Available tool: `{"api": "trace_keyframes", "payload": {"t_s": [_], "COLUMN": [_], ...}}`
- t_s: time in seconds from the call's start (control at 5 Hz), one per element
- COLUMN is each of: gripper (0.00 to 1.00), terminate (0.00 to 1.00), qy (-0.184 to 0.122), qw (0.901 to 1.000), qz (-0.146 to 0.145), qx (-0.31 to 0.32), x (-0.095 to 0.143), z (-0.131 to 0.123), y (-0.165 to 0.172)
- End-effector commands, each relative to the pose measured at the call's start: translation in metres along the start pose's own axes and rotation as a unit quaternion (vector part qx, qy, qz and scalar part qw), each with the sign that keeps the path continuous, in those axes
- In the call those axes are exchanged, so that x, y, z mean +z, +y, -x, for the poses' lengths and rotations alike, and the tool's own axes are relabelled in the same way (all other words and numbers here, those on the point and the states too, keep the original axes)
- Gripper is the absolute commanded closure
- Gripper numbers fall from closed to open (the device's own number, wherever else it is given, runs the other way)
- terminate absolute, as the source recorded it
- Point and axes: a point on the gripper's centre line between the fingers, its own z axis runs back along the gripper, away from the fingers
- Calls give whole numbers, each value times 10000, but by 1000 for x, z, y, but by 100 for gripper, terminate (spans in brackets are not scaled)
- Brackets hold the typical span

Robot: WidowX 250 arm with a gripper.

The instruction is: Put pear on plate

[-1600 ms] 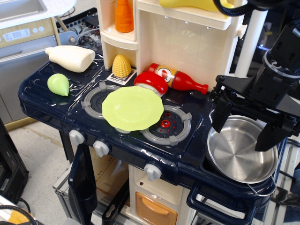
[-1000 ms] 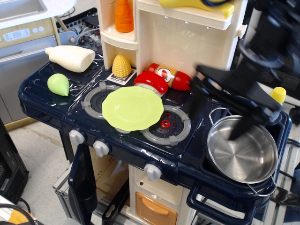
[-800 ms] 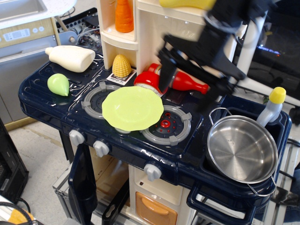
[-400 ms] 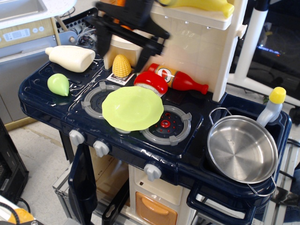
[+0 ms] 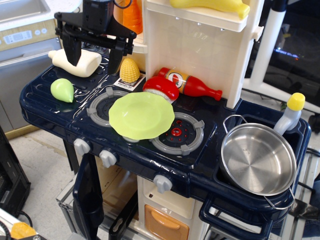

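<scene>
The step in hand looks like the approach: the end effector [image 5: 95, 51] hangs above the desk's far left corner with its jaws spread wide and nothing between them, over the white bottle [image 5: 75, 61]. The pear [image 5: 62, 90] lies near the left edge, untouched, well apart from the plate [image 5: 141, 115] at the desk's middle. Next, it should descend nearer and leftward to straddle the pear. The pear's long axis seems roughly level, its pointed end apparently toward the plate.
</scene>
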Motion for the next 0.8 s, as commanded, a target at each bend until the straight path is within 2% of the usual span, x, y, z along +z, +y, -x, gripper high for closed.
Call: {"api": "trace_keyframes", "payload": {"t_s": [0.0, 0.2, 0.4, 0.6], "gripper": [0, 0, 0, 0], "terminate": [0, 0, 0, 0], "qy": [-324, -345, -518, -506], "qw": [9977, 9967, 9949, 9948], "qz": [-57, -92, 4, 27], "qx": [594, 724, 866, 889], "x": [-24, -36, -52, -64], "z": [-2, -9, -19, -22], "y": [34, 47, 56, 66]}}
